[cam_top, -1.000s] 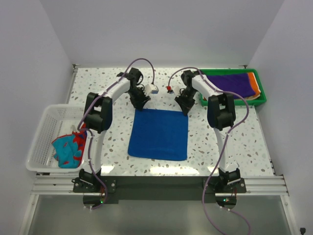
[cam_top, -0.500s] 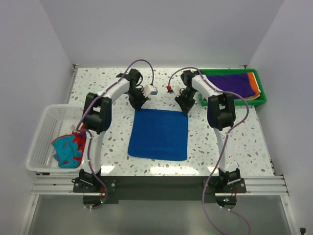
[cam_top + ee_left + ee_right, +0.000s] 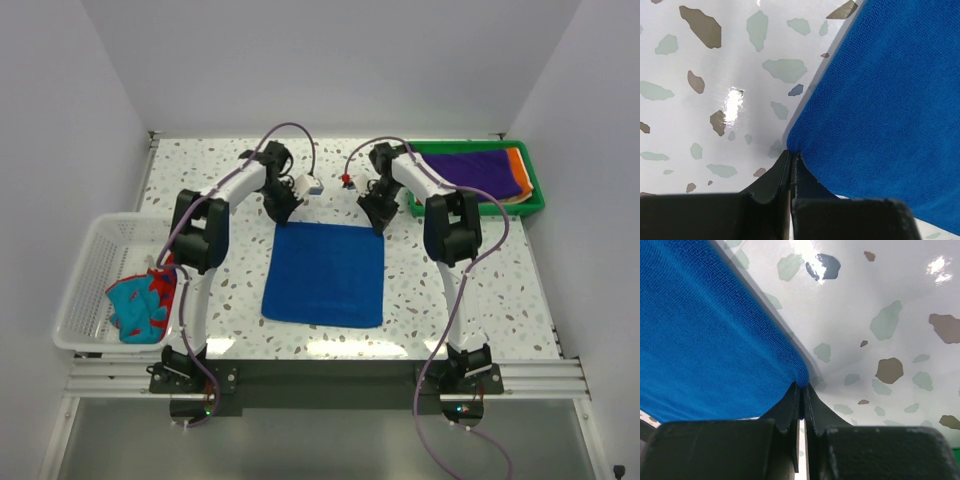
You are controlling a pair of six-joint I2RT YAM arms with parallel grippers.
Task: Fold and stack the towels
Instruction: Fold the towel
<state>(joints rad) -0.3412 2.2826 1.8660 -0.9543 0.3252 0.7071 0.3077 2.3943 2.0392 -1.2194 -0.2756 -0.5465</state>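
Both pairs of jaws are pressed together, each nipping one far corner of the blue towel (image 3: 325,275): the left jaws on the far left corner, the right jaws on the far right corner. In each wrist view the cloth corner meets the very tips of the black fingers (image 3: 771,181), and how much fabric sits between them cannot be seen. From above, the wrists cover the fingertips. The towel lies spread flat on the speckled table (image 3: 200,170), midway between the arms, its far edge running straight from one grip to the other and its near edge close to the table's near edge. A purple towel (image 3: 470,168) lies in the green tray (image 3: 535,205) at the far right corner, covering most of an orange towel (image 3: 517,165), whose pattern is hidden; the right arm (image 3: 450,225) cuts off the tray's left end. A crumpled red-and-teal towel (image 3: 140,305) sits in the white basket (image 3: 85,290) at the left edge, partly behind the left arm (image 3: 200,235). Bare table shows on both sides of the blue towel and along the far wall.
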